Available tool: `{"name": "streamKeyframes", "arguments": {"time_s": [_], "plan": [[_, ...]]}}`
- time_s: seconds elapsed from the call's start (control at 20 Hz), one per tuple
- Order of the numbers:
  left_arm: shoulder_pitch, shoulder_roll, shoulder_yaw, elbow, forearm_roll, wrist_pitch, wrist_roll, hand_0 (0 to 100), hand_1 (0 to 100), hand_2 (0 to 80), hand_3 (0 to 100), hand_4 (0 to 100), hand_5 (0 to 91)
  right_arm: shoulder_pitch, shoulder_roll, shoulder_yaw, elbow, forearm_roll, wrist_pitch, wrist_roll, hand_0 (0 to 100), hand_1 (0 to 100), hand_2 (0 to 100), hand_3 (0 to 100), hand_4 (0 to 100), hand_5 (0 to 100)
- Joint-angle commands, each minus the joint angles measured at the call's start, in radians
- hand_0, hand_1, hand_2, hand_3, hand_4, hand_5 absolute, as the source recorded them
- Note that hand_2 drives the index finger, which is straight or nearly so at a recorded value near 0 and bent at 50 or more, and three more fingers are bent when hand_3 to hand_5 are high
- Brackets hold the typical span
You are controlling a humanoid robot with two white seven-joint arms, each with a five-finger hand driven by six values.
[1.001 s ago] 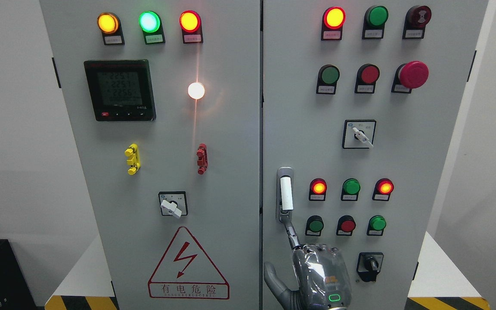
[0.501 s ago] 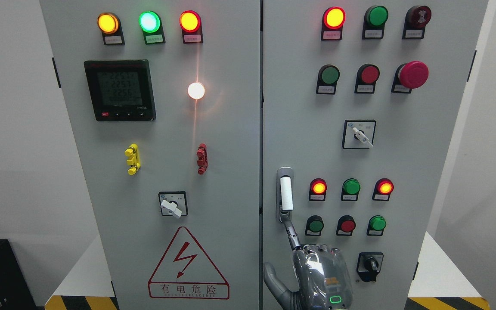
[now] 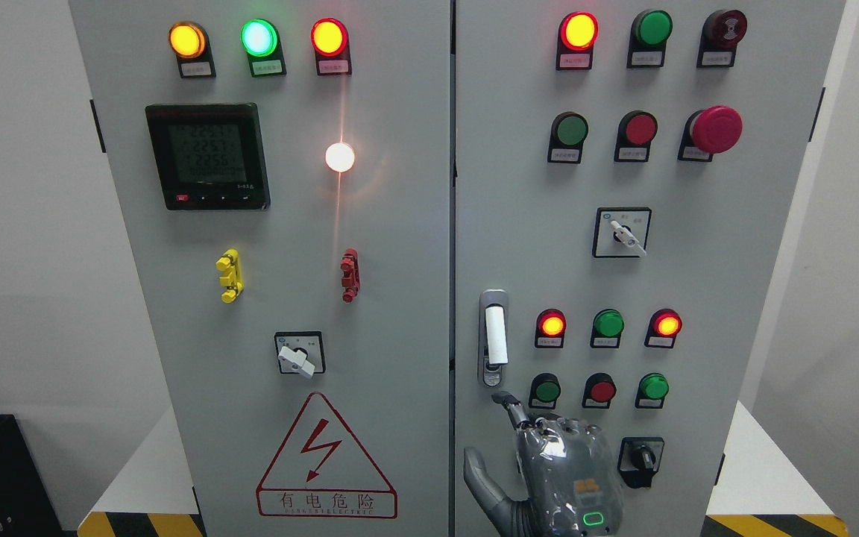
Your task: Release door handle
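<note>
Head view: my right hand [image 3: 549, 466] sits low against the cabinet's right door [image 3: 698, 283], fingers loose and grasping nothing, the index finger [image 3: 511, 409] pointing up and the thumb [image 3: 480, 477] splayed out to the left. The door handle [image 3: 494, 337] stands upright just above my index fingertip, clear of it. A black rotary switch [image 3: 640, 461] sits just right of my knuckles.
</note>
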Motion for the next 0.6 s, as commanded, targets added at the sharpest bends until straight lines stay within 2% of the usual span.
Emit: {"name": "streamKeyframes", "arguments": {"time_s": [0.0,0.1,0.2,0.55], "plan": [[0.000,0.000,0.000,0.000,0.000,-0.001,-0.001,12,56,0.0,0,0,0.0,0.014,-0.011,-0.052,-0.080,-0.002,-0.018,-0.001,51,17,43,88,90,100],[0.000,0.000,0.000,0.000,0.000,-0.001,-0.001,12,56,0.0,0,0,0.0,0.014,-0.013,-0.064,-0.094,-0.004,-0.020,-0.002,49,16,47,89,90,100],[0.000,0.000,0.000,0.000,0.000,0.001,-0.001,12,56,0.0,0,0,0.0,0.027,-0.017,-0.069,-0.106,-0.005,-0.021,-0.001,46,16,54,91,91,100],[0.000,0.000,0.000,0.000,0.000,-0.001,-0.001,12,56,0.0,0,0,0.0,0.084,-0.019,-0.071,-0.157,-0.007,-0.052,0.001,41,13,65,100,94,100]]}}
